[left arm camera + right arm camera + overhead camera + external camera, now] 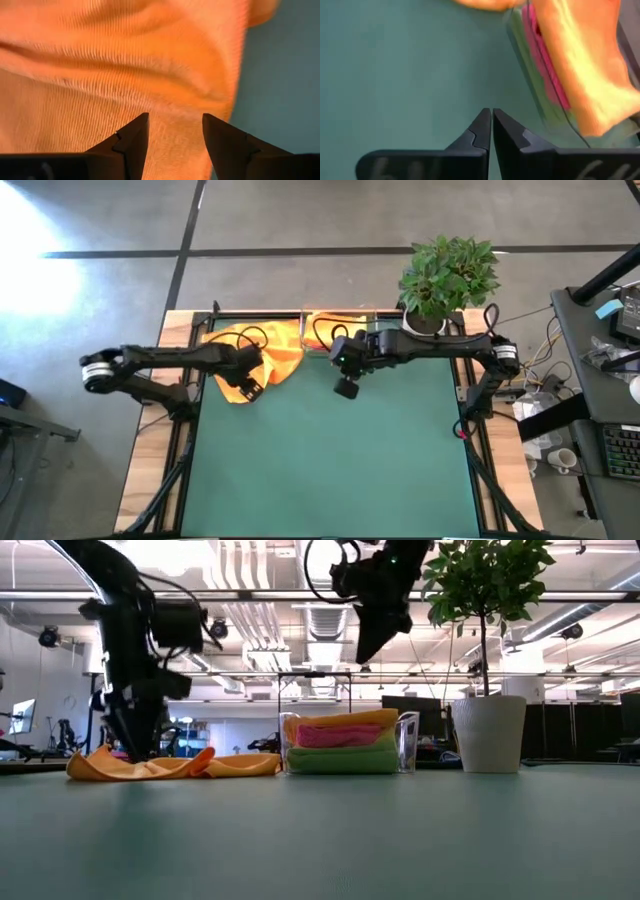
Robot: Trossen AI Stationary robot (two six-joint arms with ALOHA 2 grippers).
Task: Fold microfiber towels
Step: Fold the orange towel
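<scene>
A crumpled orange towel point(262, 358) lies on the green table near its far left corner; it also shows in the low view point(170, 765). My left gripper point(248, 387) points down at the towel's near part, fingers open, with orange cloth between and beyond the tips point(175, 122). A clear plastic tray point(407, 745) at the far edge holds a stack of towels: orange-yellow on top, hot pink point(335, 736), lime green point(340, 761). My right gripper point(368, 648) is shut and empty, high above the table, just near of the tray point(491, 112). My left gripper comes at the orange towel's near part point(170, 100) from above, fingers open and pointing down, the towel lying slack on the table. I cannot tell whether the fingertips touch the cloth.
A potted plant in a white pot point(488, 732) stands at the far right, beside the tray. The green mat point(340, 470) stretches toward the near edge. Wooden table edges point(145, 470) and frame rails run along both sides.
</scene>
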